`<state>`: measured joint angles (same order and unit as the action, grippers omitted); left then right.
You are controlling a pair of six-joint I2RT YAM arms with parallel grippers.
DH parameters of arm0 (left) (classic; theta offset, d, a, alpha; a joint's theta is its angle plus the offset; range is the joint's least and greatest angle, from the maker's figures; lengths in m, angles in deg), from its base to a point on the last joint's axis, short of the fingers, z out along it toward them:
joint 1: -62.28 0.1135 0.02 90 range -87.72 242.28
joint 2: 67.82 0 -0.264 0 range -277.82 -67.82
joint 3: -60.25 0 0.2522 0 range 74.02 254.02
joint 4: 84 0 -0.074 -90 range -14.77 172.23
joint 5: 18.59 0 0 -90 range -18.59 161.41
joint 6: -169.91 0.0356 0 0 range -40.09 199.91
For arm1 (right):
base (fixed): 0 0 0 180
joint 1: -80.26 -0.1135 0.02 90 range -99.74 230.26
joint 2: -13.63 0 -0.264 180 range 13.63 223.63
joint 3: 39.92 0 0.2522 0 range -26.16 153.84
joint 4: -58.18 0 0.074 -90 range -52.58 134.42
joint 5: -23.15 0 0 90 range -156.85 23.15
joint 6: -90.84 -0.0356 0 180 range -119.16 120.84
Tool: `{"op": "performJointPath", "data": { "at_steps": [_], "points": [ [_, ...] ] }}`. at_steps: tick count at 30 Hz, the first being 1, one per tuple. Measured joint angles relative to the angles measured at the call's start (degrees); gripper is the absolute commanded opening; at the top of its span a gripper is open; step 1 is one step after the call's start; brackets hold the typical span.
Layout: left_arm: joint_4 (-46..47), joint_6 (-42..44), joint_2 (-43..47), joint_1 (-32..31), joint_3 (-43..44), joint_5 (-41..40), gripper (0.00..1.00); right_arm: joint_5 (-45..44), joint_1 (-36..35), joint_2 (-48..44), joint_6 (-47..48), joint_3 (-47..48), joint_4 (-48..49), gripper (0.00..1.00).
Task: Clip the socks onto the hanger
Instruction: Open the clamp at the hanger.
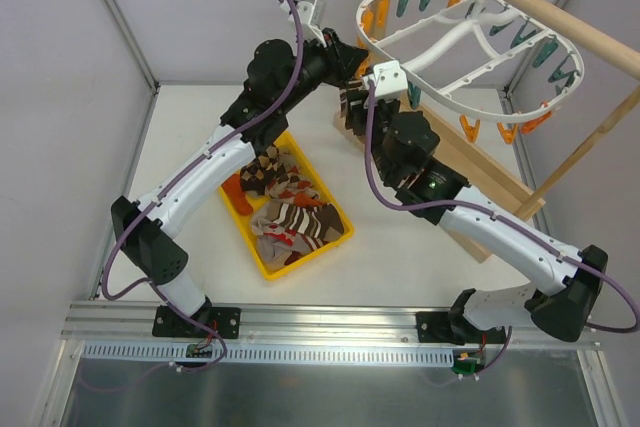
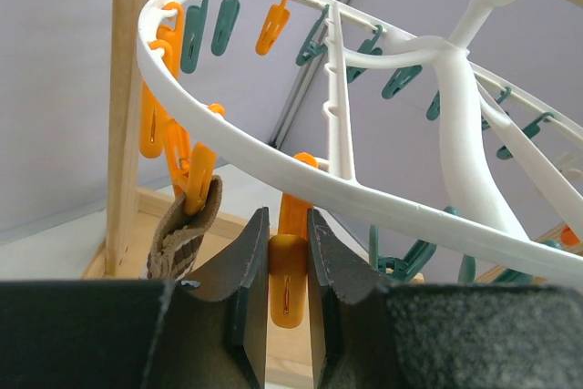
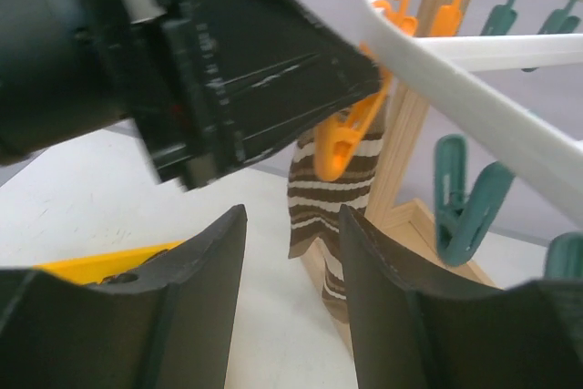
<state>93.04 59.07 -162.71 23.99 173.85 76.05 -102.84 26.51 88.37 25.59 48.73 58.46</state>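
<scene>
The white oval hanger (image 1: 455,39) hangs from a wooden pole, with orange and teal clothespins along its rim. My left gripper (image 1: 348,62) is at the hanger's left end. In the left wrist view it (image 2: 287,220) is shut on an orange clothespin (image 2: 288,284) that hangs under the rim (image 2: 273,166). A brown and cream striped sock (image 3: 332,198) hangs from the neighbouring orange clothespin (image 3: 342,138); it also shows in the left wrist view (image 2: 187,236). My right gripper (image 3: 291,216) is open and empty, just below and in front of that sock. More socks (image 1: 290,209) lie in the yellow tray.
The yellow tray (image 1: 262,257) sits on the white table between the two arms. The wooden stand has a pole (image 1: 560,17), an upright post (image 2: 127,134) and a base board (image 1: 490,177) at the back right. The two grippers are close together under the hanger rim (image 3: 474,88).
</scene>
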Motion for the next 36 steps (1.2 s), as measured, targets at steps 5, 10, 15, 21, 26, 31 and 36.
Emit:
{"op": "performJointPath", "data": {
  "at_steps": [5, 10, 15, 21, 26, 31, 36],
  "points": [
    [-0.7, 0.7, 0.9, -0.8, 0.0, -2.1, 0.08, 4.2, 4.8, -0.7, 0.0, -1.8, 3.8, 0.46],
    [-0.9, 0.8, 1.6, -1.9, 0.0, -3.7, 0.08, 9.0, 8.0, -1.4, 0.2, -3.9, 5.3, 0.44],
    [-0.9, 0.9, 2.3, -2.3, 0.0, -5.2, 0.08, 13.5, 8.9, -1.8, 1.0, -5.2, 7.5, 0.45],
    [-0.9, 1.0, 2.4, -3.0, 0.0, -6.3, 0.08, 17.0, 9.0, -2.0, 1.0, -5.5, 9.6, 0.45],
    [-0.9, 1.5, 2.5, -3.4, -0.2, -7.8, 0.08, 17.3, 9.1, -1.9, 0.9, -5.5, 11.3, 0.31],
    [-0.9, 2.2, 2.5, -3.7, -0.3, -8.2, 0.09, 17.0, 9.7, -1.6, 0.3, -5.4, 11.6, 0.11],
    [-0.9, 2.4, 2.5, -3.6, -0.4, -8.2, 0.14, 18.2, 10.3, -1.3, -1.9, -5.4, 11.6, 0.01]
  ]
}}
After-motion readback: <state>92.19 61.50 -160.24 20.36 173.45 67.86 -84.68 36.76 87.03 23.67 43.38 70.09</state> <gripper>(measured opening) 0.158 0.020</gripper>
